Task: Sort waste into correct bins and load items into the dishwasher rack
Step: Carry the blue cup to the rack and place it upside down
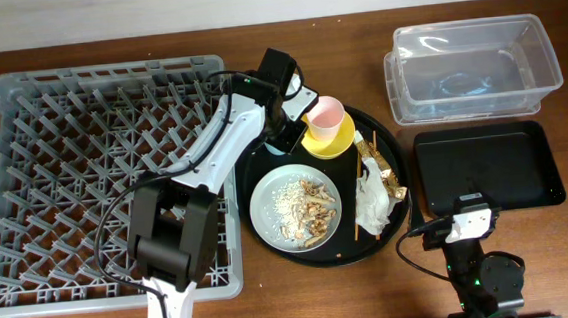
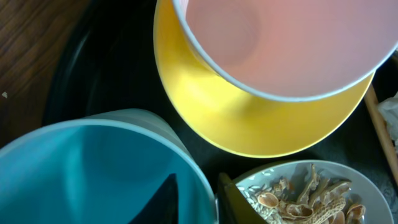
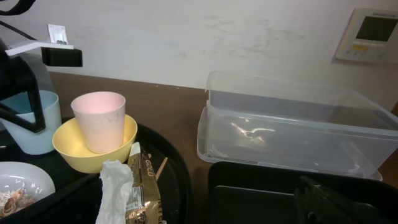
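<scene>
My left gripper (image 2: 199,205) straddles the wall of the light-blue cup (image 2: 93,168), one finger inside and one outside, closing on its rim. The cup stands on the round black tray beside the yellow bowl (image 1: 328,144), which holds the pink cup (image 1: 326,116). The grey plate (image 1: 267,195) carries rice and brown scraps (image 1: 307,207). A white napkin (image 1: 372,201), a gold wrapper (image 1: 380,167) and chopsticks (image 1: 355,199) lie to the plate's right. My right gripper (image 1: 471,206) stands open near the front edge of the black rectangular tray (image 1: 485,170).
The grey dishwasher rack (image 1: 26,197) fills the table's left side and holds nothing. The clear tub (image 1: 473,66) stands at the back right, behind the black rectangular tray. The round black tray (image 1: 321,255) lies between the rack and the bins.
</scene>
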